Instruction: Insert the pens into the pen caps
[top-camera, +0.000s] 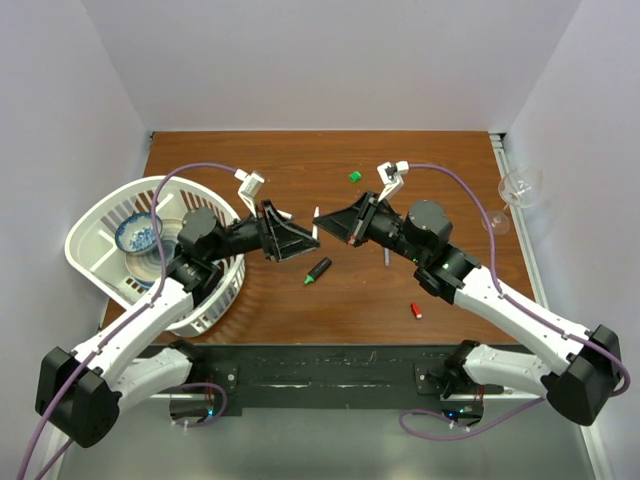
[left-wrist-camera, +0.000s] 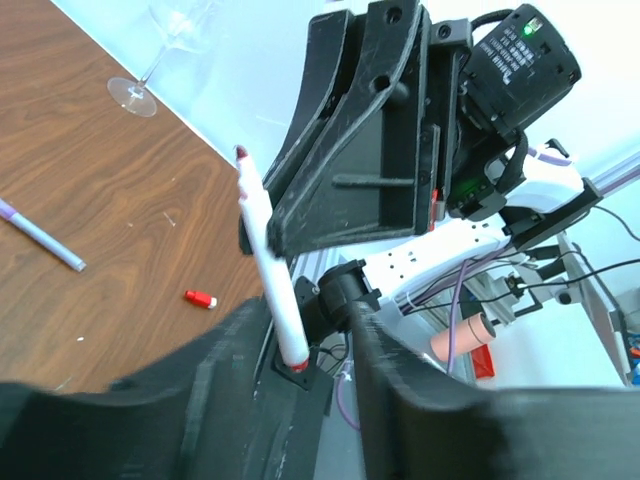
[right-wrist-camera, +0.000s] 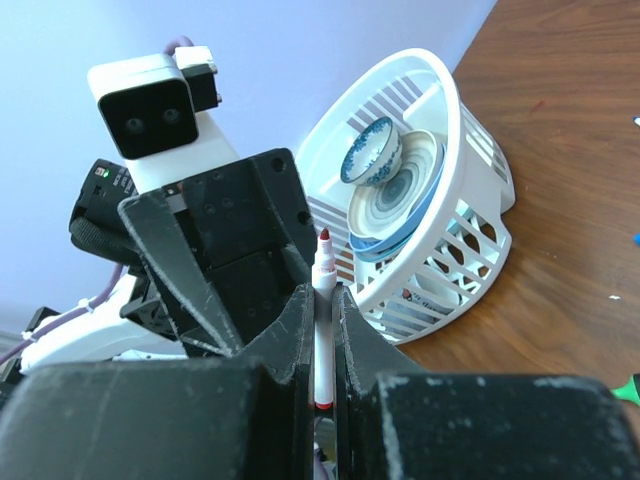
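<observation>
My right gripper (top-camera: 326, 229) is shut on a thin white pen (right-wrist-camera: 322, 335) with a red tip, held above the middle of the table. My left gripper (top-camera: 306, 240) faces it with its jaws partly open, and the pen (left-wrist-camera: 272, 270) stands between its fingers (left-wrist-camera: 225, 385) without being pinched. The black marker with a green tip (top-camera: 317, 270) lies just below the grippers. The green cap (top-camera: 354, 176) lies further back. The red cap (top-camera: 416, 311) lies at the front right and shows in the left wrist view (left-wrist-camera: 200, 299). A second thin pen (left-wrist-camera: 42, 240) lies on the table. A blue speck (right-wrist-camera: 636, 238) may be the blue cap.
A white basket (top-camera: 100, 215) holding a patterned bowl (top-camera: 135, 235) and plates stands at the left edge, under my left arm. A wine glass (top-camera: 518, 190) stands at the far right edge. White walls close in the table at the back and sides.
</observation>
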